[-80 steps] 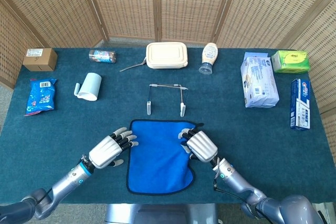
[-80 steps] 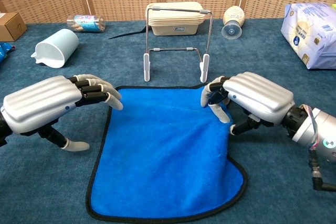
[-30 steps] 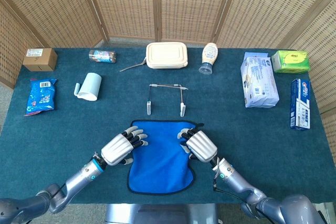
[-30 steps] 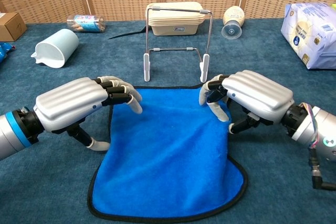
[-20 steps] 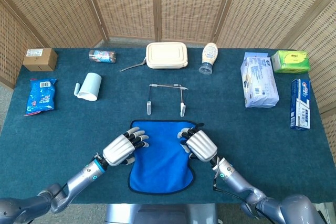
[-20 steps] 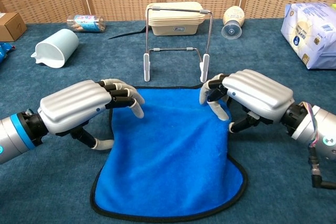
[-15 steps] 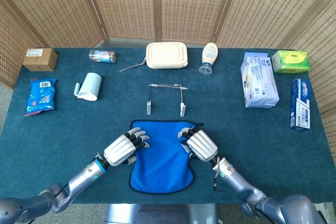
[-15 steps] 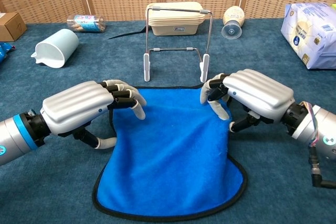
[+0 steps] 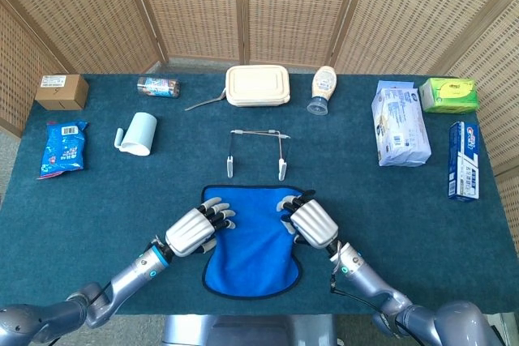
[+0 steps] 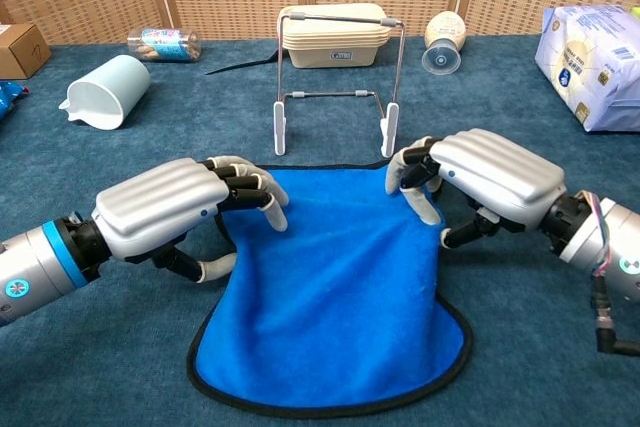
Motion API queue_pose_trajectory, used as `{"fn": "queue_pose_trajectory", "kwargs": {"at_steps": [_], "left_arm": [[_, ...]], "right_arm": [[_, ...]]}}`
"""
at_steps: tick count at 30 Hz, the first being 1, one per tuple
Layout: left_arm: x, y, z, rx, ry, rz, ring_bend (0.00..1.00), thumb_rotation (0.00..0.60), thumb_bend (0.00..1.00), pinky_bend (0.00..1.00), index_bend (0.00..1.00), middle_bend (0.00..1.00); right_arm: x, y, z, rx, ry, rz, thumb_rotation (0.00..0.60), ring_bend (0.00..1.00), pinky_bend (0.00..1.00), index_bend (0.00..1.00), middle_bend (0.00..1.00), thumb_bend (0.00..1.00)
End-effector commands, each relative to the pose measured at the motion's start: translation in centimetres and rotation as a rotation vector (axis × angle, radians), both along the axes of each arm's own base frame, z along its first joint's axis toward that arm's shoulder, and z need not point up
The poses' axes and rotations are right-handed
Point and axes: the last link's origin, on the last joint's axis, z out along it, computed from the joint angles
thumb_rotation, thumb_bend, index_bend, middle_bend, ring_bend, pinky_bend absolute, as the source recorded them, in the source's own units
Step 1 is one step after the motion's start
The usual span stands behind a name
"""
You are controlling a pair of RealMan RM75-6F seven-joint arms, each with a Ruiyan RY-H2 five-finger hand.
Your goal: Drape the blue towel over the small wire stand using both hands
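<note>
The blue towel (image 9: 251,242) (image 10: 335,297) lies flat on the table just in front of the small wire stand (image 9: 257,151) (image 10: 338,87), which stands upright and bare. My left hand (image 9: 195,230) (image 10: 170,207) lies over the towel's far left corner, fingers curled onto the cloth and thumb tucked at its left edge, not yet pinching it. My right hand (image 9: 312,222) (image 10: 490,177) holds the far right corner, fingertips bent down onto the cloth and thumb beside the right edge. The towel's left edge is drawn inward under my left hand.
Behind the stand are a cream lunch box (image 9: 258,85), a spoon (image 9: 204,102) and a sauce bottle (image 9: 323,89). A pale blue cup (image 9: 138,133) lies at the left with a snack bag (image 9: 62,147). Tissue packs (image 9: 400,123) and boxes sit at the right.
My left hand has slid right onto the towel's far left corner and is closing on it, pulling the left edge inward. My right hand has risen slightly at the right corner.
</note>
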Motion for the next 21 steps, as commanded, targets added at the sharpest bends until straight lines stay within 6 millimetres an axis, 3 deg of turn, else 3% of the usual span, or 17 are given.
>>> {"fn": "queue_pose_trajectory", "kwargs": {"at_steps": [1,7,21], "left_arm": [[0.07,0.04,-0.13,-0.004,-0.003,0.006,0.19,0.6,0.54,0.14,0.32,0.25],[0.28,0.04,-0.33,-0.008,-0.01,0.006,0.2,0.6,0.58,0.14,0.37,0.26],[0.27,0.09,-0.15,-0.004,-0.028,0.024,0.25,0.6,0.59,0.16,0.65,0.32]], "right_arm": [[-0.04,-0.01,0.02,-0.001,0.0,-0.002,0.6,0.31,0.45,0.69,0.4,0.44],[-0.12,-0.01,-0.01,0.0,0.001,-0.005,0.6,0.32,0.45,0.69,0.4,0.43],[-0.16,-0.01,-0.08,0.001,0.002,-0.005,0.6,0.32,0.45,0.7,0.4,0.44]]}}
